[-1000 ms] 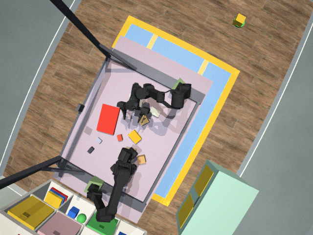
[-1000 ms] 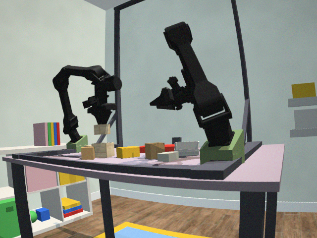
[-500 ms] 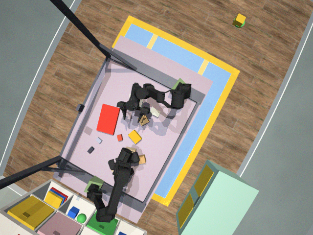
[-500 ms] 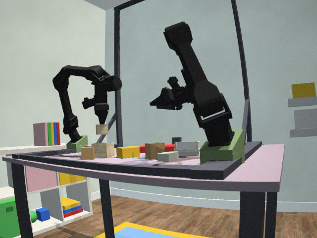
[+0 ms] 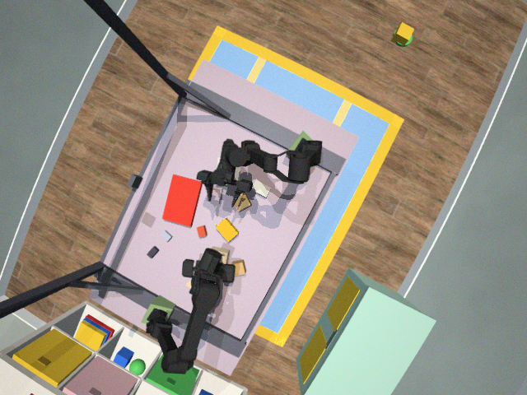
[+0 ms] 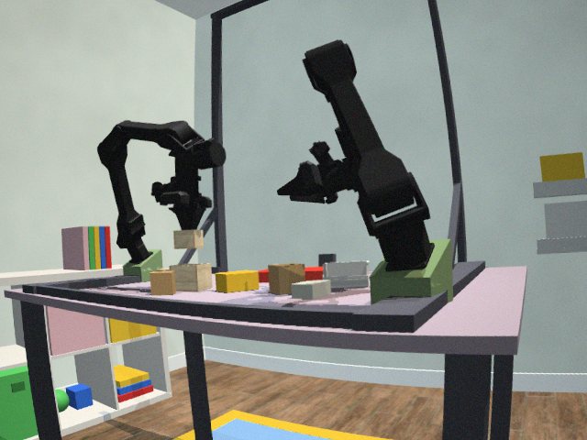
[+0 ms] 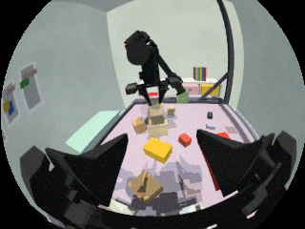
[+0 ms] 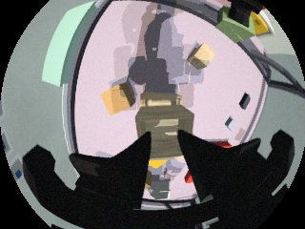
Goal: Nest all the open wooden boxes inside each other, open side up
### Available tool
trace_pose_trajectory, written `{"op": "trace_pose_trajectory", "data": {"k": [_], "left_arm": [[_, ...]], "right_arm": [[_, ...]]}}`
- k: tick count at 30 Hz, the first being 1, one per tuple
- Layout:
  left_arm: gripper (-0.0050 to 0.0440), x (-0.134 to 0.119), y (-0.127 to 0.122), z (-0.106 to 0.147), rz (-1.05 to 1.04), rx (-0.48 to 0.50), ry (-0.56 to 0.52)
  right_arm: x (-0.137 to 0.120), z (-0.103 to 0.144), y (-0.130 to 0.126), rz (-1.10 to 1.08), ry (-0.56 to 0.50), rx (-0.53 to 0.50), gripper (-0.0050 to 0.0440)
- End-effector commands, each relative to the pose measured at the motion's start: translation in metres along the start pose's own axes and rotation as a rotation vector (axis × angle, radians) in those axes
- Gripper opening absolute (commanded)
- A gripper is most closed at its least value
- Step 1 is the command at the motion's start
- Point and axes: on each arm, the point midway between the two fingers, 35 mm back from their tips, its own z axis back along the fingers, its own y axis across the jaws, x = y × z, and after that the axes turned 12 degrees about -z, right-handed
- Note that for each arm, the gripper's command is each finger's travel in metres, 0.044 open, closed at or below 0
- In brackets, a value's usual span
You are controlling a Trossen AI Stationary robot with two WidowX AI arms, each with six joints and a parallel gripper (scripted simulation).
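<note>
My right gripper (image 6: pixel 188 222) is shut on a small pale wooden box (image 6: pixel 188 238) and holds it in the air just above a larger pale wooden box (image 6: pixel 192 277) that stands on the table. In the right wrist view the held box (image 8: pixel 164 121) sits between the fingers. A small tan box (image 6: pixel 162 281) stands beside the larger one. A darker brown box (image 5: pixel 242 202) lies tilted near mid-table. My left gripper (image 6: pixel 286 192) is open and empty, high above the table, with the brown box (image 7: pixel 147 185) below it.
A yellow block (image 5: pixel 226 230), a small orange cube (image 5: pixel 202 231) and a flat red slab (image 5: pixel 182 199) lie mid-table. A pale block (image 6: pixel 311 288) and a grey box (image 6: pixel 346 273) sit near the left arm's base. Another tan box (image 8: pixel 202 56) lies toward the right arm's base.
</note>
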Motion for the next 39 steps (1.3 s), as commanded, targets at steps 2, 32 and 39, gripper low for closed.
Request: {"op": "trace_pose_trajectory", "data": {"k": [2, 32, 39], "left_arm": [[0.0400, 0.003, 0.000, 0.000, 0.011, 0.001, -0.002], [0.0400, 0.003, 0.000, 0.000, 0.011, 0.001, -0.002], [0.0400, 0.003, 0.000, 0.000, 0.011, 0.001, -0.002]], "right_arm": [[-0.001, 0.007, 0.003, -0.093, 0.019, 0.004, 0.0232], [0.000, -0.025, 0.001, -0.094, -0.001, 0.006, 0.0232], [0.000, -0.035, 0.001, -0.095, -0.001, 0.006, 0.0232]]}}
